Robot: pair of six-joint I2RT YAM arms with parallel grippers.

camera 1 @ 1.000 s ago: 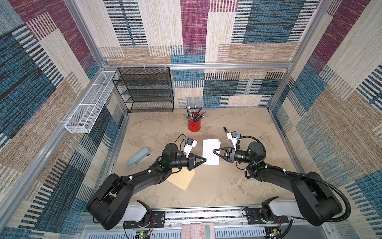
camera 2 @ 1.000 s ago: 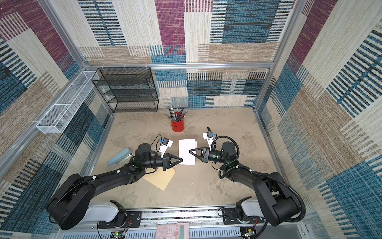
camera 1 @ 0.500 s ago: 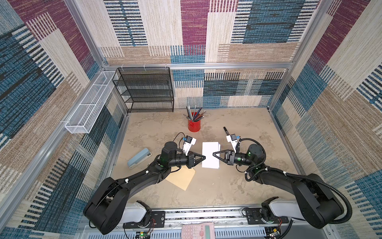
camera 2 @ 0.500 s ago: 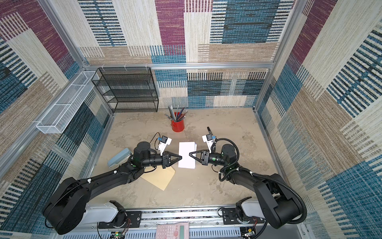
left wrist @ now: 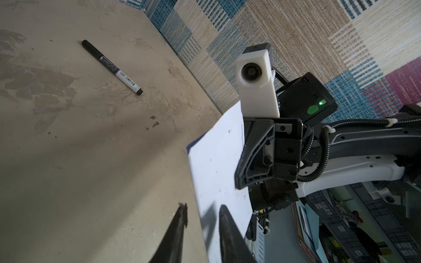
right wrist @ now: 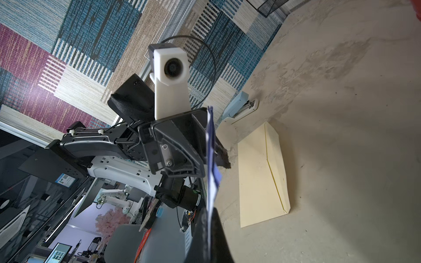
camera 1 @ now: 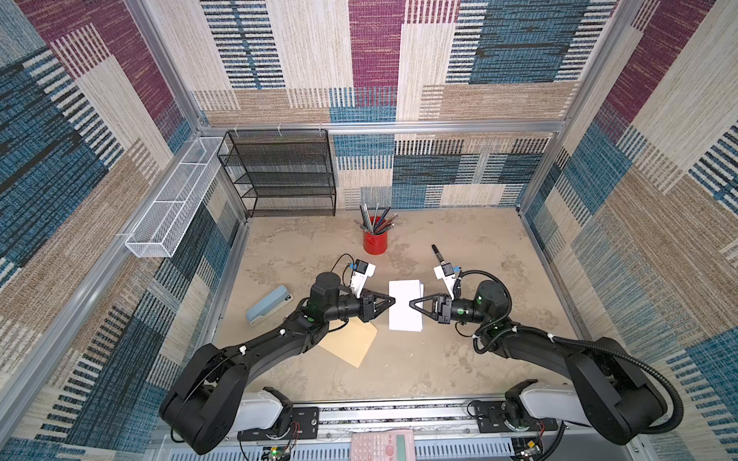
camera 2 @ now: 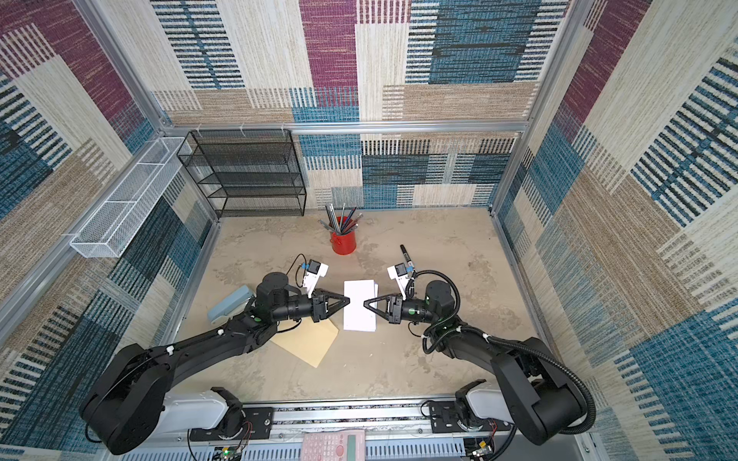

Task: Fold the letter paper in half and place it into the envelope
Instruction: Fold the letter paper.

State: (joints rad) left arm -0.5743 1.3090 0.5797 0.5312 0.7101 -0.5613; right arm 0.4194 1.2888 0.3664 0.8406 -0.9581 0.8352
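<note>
The folded letter paper (camera 1: 405, 305) is seen mid-table between two facing grippers. One edge is clamped by the closed fingers of the right gripper (camera 1: 411, 304). The opposite edge is straddled by the left gripper (left wrist: 202, 211), whose fingers (left wrist: 180, 218) are parted. The envelope (camera 1: 351, 343) is laid flat on the table (camera 1: 459, 359), near the paper and partly under the left arm.
</note>
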